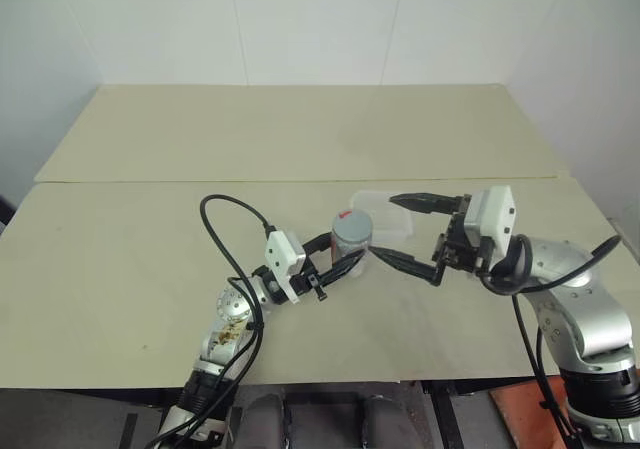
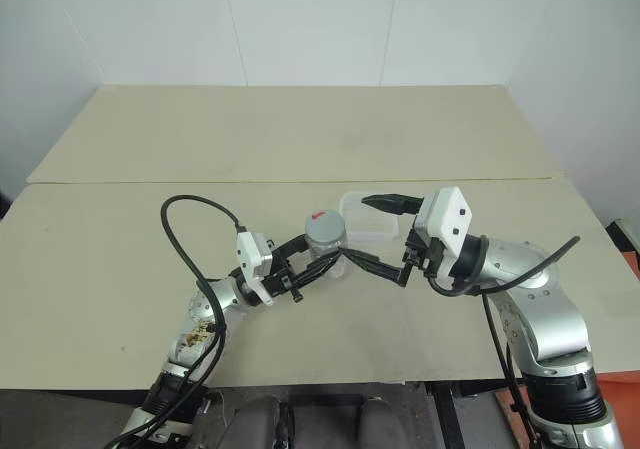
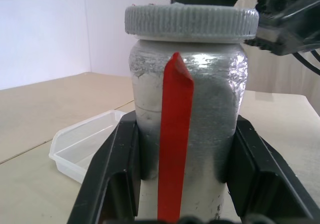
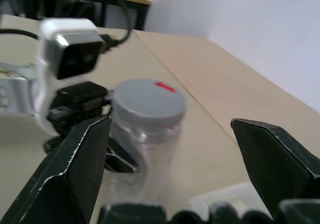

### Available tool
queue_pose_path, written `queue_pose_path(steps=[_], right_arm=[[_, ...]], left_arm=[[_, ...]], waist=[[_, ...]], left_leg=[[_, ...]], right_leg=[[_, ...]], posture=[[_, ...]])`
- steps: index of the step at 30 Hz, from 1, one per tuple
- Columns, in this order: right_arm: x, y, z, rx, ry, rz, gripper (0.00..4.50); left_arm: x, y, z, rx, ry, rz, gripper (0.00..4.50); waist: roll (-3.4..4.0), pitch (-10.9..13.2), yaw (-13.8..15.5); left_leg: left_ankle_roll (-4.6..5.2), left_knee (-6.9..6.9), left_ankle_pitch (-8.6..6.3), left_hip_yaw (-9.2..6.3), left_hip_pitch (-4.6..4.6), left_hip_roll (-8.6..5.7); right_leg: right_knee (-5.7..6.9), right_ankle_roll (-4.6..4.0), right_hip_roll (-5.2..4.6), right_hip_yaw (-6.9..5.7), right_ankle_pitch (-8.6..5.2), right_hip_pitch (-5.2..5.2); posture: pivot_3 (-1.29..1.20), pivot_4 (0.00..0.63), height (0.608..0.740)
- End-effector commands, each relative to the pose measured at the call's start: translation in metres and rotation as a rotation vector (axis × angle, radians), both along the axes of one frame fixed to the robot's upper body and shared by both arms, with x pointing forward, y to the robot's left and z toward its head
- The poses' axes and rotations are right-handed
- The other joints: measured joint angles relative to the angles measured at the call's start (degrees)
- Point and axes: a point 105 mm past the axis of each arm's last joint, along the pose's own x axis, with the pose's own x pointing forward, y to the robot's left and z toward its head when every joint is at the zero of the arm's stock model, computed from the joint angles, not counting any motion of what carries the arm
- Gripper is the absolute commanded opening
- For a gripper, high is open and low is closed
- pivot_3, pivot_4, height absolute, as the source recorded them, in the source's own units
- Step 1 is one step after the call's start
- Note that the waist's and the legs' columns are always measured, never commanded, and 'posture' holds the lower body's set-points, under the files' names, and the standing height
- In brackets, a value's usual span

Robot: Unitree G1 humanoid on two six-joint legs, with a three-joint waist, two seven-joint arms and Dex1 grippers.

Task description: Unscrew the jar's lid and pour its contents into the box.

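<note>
The jar (image 1: 352, 241) stands upright a little above the table, silvery with a red strip (image 3: 174, 134) down its side. Its grey lid (image 1: 352, 226) is on top, ribbed around the edge (image 3: 191, 22). My left gripper (image 1: 345, 252) is shut on the jar's body, one black finger (image 3: 112, 179) on each side. My right gripper (image 1: 382, 227) is open just right of the jar at lid height, with its fingers (image 4: 75, 169) spread wide and clear of the lid (image 4: 148, 100). The clear box (image 1: 388, 213) lies on the table just behind the jar and right gripper.
A seam (image 1: 150, 180) runs across the beige table behind the box. White walls stand at the table's far edge. A black cable (image 1: 225, 234) loops up from my left arm.
</note>
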Motion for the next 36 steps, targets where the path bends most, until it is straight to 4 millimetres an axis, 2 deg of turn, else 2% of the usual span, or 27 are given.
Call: queue_pose_path(steps=[1, 8, 17, 25, 36], right_arm=[[-0.008, 0.012, 0.014, 0.021, -0.081, 0.049, 4.46], [0.002, 0.03, 0.014, 0.034, -0.102, 0.058, 4.46], [0.015, 0.043, 0.014, 0.037, -0.098, 0.046, 4.46], [0.02, 0.038, 0.014, 0.037, -0.085, 0.024, 4.46], [0.02, 0.019, 0.012, 0.019, -0.086, -0.033, 4.46]], left_arm=[[-0.003, -0.003, 0.015, -0.018, -0.071, -0.015, 1.89], [-0.002, -0.003, 0.016, -0.015, -0.076, -0.018, 1.89], [-0.002, -0.003, 0.016, -0.014, -0.082, -0.018, 1.89], [-0.002, -0.001, 0.016, -0.012, -0.083, -0.01, 1.89], [0.0, -0.002, 0.017, -0.007, -0.089, -0.016, 1.89]], waist=[[0.0, 0.0, 0.0], [0.0, 0.0, 0.0], [0.0, 0.0, 0.0], [0.0, 0.0, 0.0], [0.0, 0.0, 0.0]], left_leg=[[0.0, 0.0, 0.0, 0.0, 0.01, 0.0], [0.0, 0.0, 0.0, 0.0, 0.01, 0.0], [0.0, 0.01, 0.0, 0.01, 0.01, -0.01], [0.0, 0.01, 0.0, 0.01, 0.0, 0.0], [0.0, 0.01, 0.0, 0.01, 0.0, 0.0]], right_leg=[[0.0, 0.0, 0.0, 0.0, 0.0, 0.01], [0.01, 0.0, 0.01, 0.01, 0.0, 0.0], [0.02, 0.0, 0.01, 0.0, 0.0, -0.01], [0.02, 0.0, 0.01, 0.0, 0.0, -0.01], [0.02, 0.0, 0.0, -0.01, 0.0, 0.0]], posture=[[0.0, 0.15, 0.74], [0.0, 0.15, 0.74], [0.0, 0.15, 0.74], [0.0, 0.15, 0.74], [0.0, 0.15, 0.74]])
